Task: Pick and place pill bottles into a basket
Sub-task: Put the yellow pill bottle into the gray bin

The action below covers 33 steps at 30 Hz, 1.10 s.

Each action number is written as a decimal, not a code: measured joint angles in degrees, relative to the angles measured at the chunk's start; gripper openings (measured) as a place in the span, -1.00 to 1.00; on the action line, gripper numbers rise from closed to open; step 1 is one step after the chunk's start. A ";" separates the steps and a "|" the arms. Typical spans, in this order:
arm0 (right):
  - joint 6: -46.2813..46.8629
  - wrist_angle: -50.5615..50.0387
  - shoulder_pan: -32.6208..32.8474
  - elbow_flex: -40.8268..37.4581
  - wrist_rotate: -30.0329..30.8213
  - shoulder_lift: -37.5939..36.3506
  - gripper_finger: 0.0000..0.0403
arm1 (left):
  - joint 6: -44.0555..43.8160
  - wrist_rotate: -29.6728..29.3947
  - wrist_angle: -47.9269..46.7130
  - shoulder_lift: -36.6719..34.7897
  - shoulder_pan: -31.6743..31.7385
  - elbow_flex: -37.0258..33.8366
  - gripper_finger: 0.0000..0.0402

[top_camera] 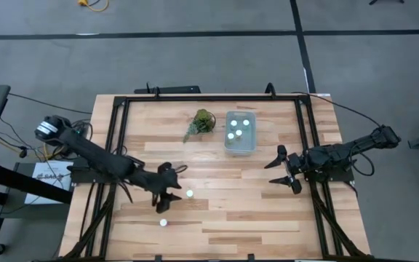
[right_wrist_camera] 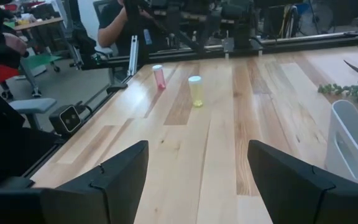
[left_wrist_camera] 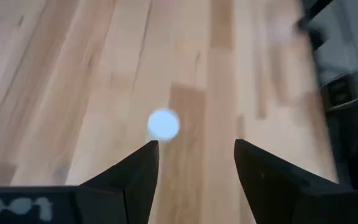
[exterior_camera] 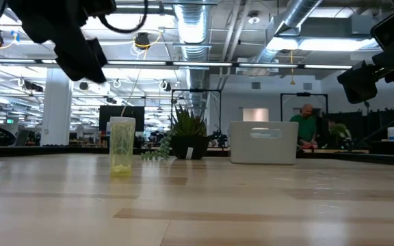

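Two pill bottles stand upright on the table: one (top_camera: 190, 193) just right of my left gripper, one (top_camera: 163, 223) nearer the front edge. In the right wrist view the first looks yellow (right_wrist_camera: 196, 91) and the second pink (right_wrist_camera: 158, 76). My left gripper (top_camera: 174, 183) is open above the table. The first bottle's white cap (left_wrist_camera: 163, 123) lies just ahead of one fingertip. The pale basket (top_camera: 239, 131) at the far middle holds several white-capped bottles. My right gripper (top_camera: 281, 169) is open and empty, to the right of the basket and nearer the front edge.
A green plant sprig (top_camera: 202, 120) lies left of the basket and shows in the low view (exterior_camera: 187, 137). A black frame (top_camera: 209, 97) rims the table. A person (exterior_camera: 306, 123) stands in the room behind, and another (right_wrist_camera: 114, 25) shows beyond the table's left edge.
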 joint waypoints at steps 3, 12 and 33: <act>0.02 0.00 0.00 0.00 0.01 0.00 0.34 | -0.10 -0.01 -4.02 4.14 0.00 3.56 -0.01; 0.02 0.00 0.00 -0.02 0.07 0.00 0.34 | 1.97 -1.01 -6.91 13.32 0.13 8.06 -0.01; 0.00 0.08 0.00 -0.07 0.07 0.00 0.34 | 5.46 -0.47 -2.67 16.28 2.70 8.12 -0.01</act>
